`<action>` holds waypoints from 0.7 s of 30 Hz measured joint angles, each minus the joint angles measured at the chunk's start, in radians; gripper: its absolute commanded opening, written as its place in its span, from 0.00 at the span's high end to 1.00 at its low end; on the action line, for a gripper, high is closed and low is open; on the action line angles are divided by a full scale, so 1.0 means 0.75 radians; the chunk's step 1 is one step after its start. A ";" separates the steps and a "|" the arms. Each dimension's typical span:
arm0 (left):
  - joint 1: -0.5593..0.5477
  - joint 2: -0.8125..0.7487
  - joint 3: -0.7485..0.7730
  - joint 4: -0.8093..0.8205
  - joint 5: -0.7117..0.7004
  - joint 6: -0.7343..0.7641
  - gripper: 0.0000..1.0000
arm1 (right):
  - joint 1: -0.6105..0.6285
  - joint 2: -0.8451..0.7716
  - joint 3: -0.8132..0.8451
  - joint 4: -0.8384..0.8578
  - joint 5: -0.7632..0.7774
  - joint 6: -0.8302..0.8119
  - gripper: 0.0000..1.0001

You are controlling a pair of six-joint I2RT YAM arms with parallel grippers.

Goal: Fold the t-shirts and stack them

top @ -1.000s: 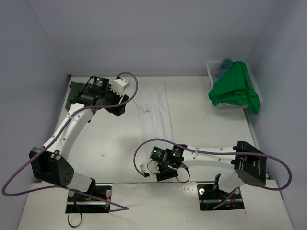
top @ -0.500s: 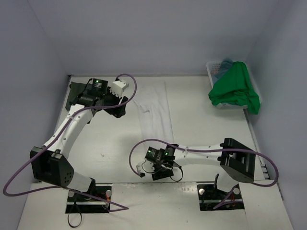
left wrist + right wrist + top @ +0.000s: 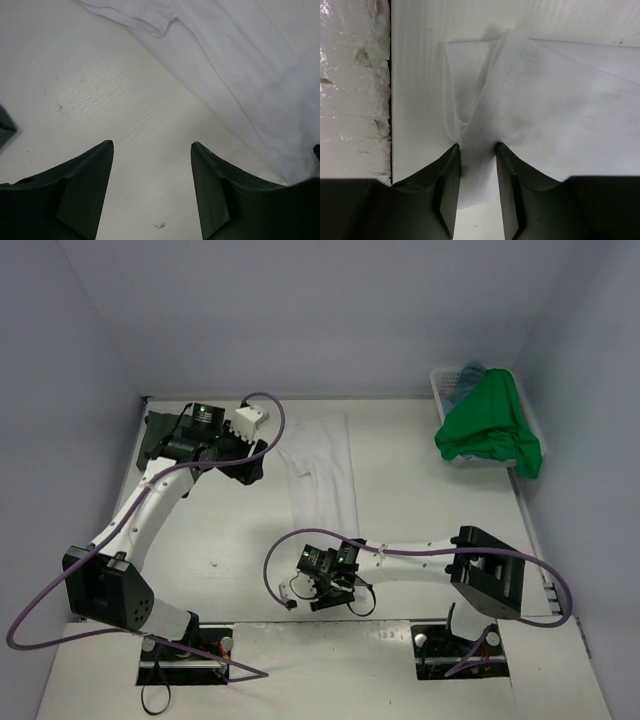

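One white shirt (image 3: 322, 475) lies as a long strip on the table (image 3: 430, 510), running far to near. One green shirt (image 3: 487, 425) drapes the basket (image 3: 440, 385), with one teal shirt (image 3: 470, 373) inside. The right gripper (image 3: 477, 147) pinches the white shirt's near end; the left gripper (image 3: 151, 145) gapes beside its far end.

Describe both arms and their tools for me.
The left arm and right arm match: slim white links between boxy black joint housings, each with a looping purple cable and a small green light near the wrist. The left tool and right tool each have two dark, wedge-shaped fingers.
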 measured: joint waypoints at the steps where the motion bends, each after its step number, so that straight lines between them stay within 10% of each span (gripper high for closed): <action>1: 0.001 0.000 0.000 0.000 0.000 0.000 0.42 | 0.000 0.001 0.001 0.003 -0.001 -0.002 0.72; 10: 0.019 0.000 0.000 0.001 0.017 -0.001 0.42 | 0.000 0.004 0.004 0.039 0.009 -0.015 1.00; 21: 0.052 0.000 0.000 0.004 0.040 -0.008 0.42 | -0.002 -0.016 0.035 0.004 0.019 -0.021 1.00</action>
